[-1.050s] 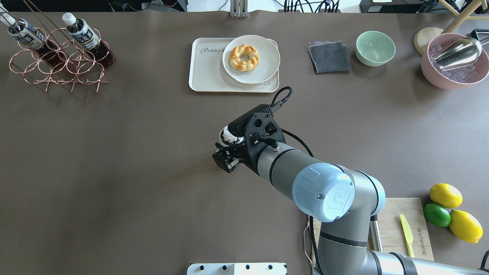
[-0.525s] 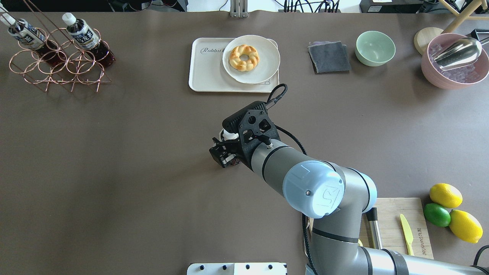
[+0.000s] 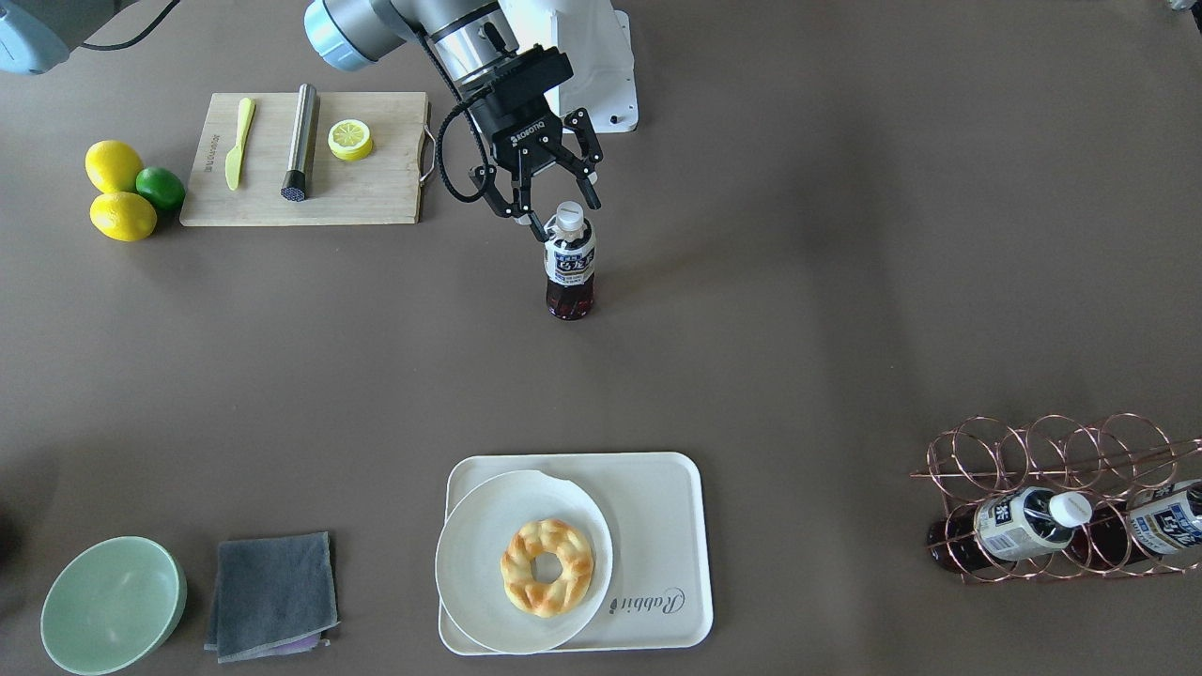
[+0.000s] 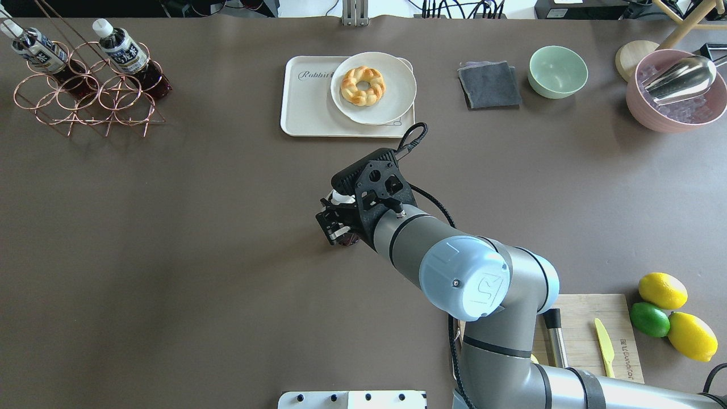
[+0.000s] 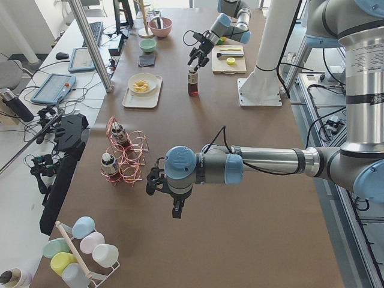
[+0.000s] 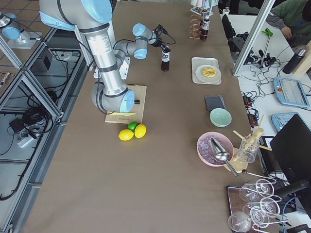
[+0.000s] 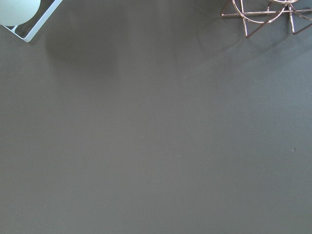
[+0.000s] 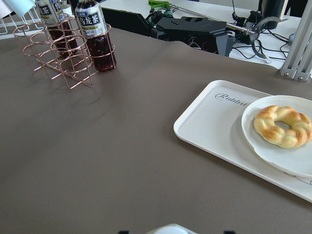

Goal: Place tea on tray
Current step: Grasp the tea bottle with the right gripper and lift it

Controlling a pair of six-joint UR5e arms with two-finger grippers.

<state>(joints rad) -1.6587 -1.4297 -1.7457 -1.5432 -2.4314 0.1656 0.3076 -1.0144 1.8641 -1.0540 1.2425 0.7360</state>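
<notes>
The tea (image 3: 570, 265), a small clear bottle of dark liquid with a white cap, stands upright on the brown table, well apart from the tray. My right gripper (image 3: 563, 214) is open with its fingers spread on either side of the bottle's cap. From overhead the right gripper (image 4: 335, 221) hides most of the bottle. In the right wrist view only the cap (image 8: 168, 229) shows at the bottom edge. The cream tray (image 3: 657, 507) with "Rabbit" lettering lies at the far side. My left gripper (image 5: 155, 182) hovers over bare table near the rack; I cannot tell whether it is open.
A round plate (image 3: 470, 554) with a braided doughnut (image 3: 547, 566) covers half the tray. A copper wire rack (image 3: 1042, 507) holds two more bottles. A grey cloth (image 3: 272, 593), a green bowl (image 3: 113, 606), a cutting board (image 3: 376, 188) and lemons (image 3: 122, 216) lie around.
My right arm has shifted slightly to the left and away from the robot, bringing the open gripper closer around the bottle's top. The bottle has not moved.
</notes>
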